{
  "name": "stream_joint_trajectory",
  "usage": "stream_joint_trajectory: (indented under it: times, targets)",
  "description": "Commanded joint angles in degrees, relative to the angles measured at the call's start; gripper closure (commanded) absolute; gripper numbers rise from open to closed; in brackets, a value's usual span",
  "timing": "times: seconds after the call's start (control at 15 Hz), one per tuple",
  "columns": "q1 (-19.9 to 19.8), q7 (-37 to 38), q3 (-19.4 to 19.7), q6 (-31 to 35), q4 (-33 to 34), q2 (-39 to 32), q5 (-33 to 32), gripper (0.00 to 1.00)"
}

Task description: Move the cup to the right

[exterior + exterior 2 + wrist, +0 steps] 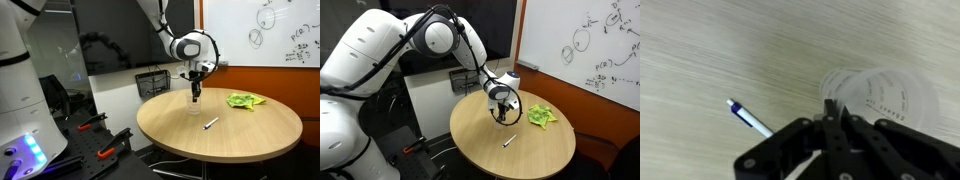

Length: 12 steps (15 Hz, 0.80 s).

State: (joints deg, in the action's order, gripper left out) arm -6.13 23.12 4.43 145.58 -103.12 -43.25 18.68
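A clear plastic cup (880, 95) with printed measuring marks stands on the round wooden table (250, 130). In the wrist view my gripper (832, 112) has its two black fingers pressed together on the cup's near rim. In both exterior views the gripper (196, 92) (501, 110) hangs straight down over the cup (195, 104), near the table's back edge. The cup is hard to make out in an exterior view (503, 116).
A pen (211, 123) (507, 142) (748, 118) lies on the table in front of the cup. A crumpled green cloth (243, 100) (539, 115) lies further along the table. A whiteboard (265, 30) hangs behind, and a black wire basket (152, 82) stands beyond the table.
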Motion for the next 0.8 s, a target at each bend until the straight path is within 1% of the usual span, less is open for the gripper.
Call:
stream_joint_trajectory:
  times: [0.0, 0.07, 0.13, 0.2, 0.4, 0.53, 0.6, 0.73]
  targets:
    - [-0.3, 1.0, 0.0, -1.5, 2.2, -1.2, 1.9, 0.97]
    - [-0.2, 1.1, 0.3, -1.2, 2.3, -1.3, 1.8, 0.7]
    - [0.0, 1.1, 0.5, -0.7, 2.2, -1.2, 1.6, 0.69]
    - [0.0, 0.7, 0.6, -0.4, 2.1, -1.0, 1.3, 0.64]
    - [-1.0, -1.7, -0.9, -0.9, 0.5, 1.5, 2.3, 0.4]
    - [-1.2, -2.5, -1.6, -2.2, -1.5, 4.8, 2.4, 0.27]
    - [-1.1, -3.1, -1.7, -2.6, -2.8, 6.9, 2.1, 0.18]
    - [0.3, -3.3, -0.5, -3.2, -5.6, 11.6, 0.2, 0.03]
